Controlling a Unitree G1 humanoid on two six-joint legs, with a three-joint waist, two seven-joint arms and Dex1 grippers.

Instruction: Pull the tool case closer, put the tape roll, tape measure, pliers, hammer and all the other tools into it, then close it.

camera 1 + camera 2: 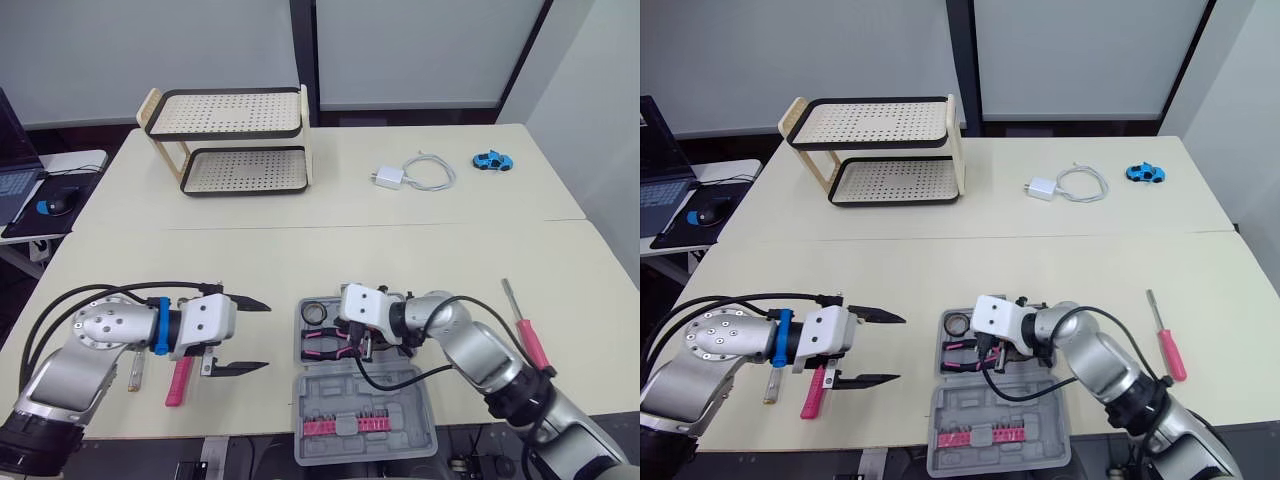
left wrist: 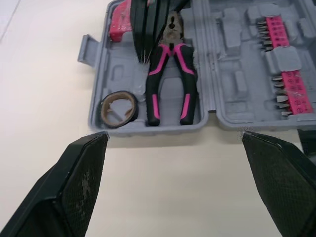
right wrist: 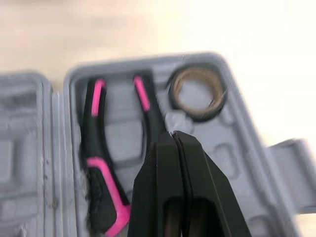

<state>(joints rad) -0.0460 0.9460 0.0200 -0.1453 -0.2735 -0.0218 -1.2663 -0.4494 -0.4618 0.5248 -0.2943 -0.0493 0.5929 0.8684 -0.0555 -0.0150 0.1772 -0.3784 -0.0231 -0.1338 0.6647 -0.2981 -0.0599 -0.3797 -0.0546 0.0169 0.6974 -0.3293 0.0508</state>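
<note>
1. The tool case point(image 1: 410, 395) lies open flat at the near edge of the counter point(image 1: 300, 250), just in front of the robot and between its two arms. The tray half is farther from the robot and the lid half nearer.
2. In the tray the pliers point(image 2: 170, 84) lie with their pink-and-black handles spread. The tape roll point(image 2: 118, 108) lies flat just beside them, in the corner on the robot's left.
3. A pink-red thing point(image 2: 117, 22) also lies in the tray, partly hidden behind black fingers — I cannot tell what it is.
4. The lid half carries a pink strip of bits point(image 1: 345, 427).
5. The right pincer point(image 3: 174, 140) is pressed fully together with nothing gripped. It hangs over the tray, its tips just beside the head of the pliers.
6. The left pincer point(image 1: 267, 336) is spread wide and empty. It hovers above the counter just left of the case, pointing toward it.
7. Still out on the counter — a pink-handled tool point(image 1: 180, 381) below the left pincer, with a slim metal piece point(image 1: 134, 372) near it.
8. A red-handled screwdriver point(image 1: 532, 345) lies on the counter to the right of the case, well apart from it.
9. At the far side of the counter stand a two-tier rack point(image 1: 230, 140), a white charger with its cable point(image 1: 400, 178) and a blue toy car point(image 1: 492, 160).
</note>
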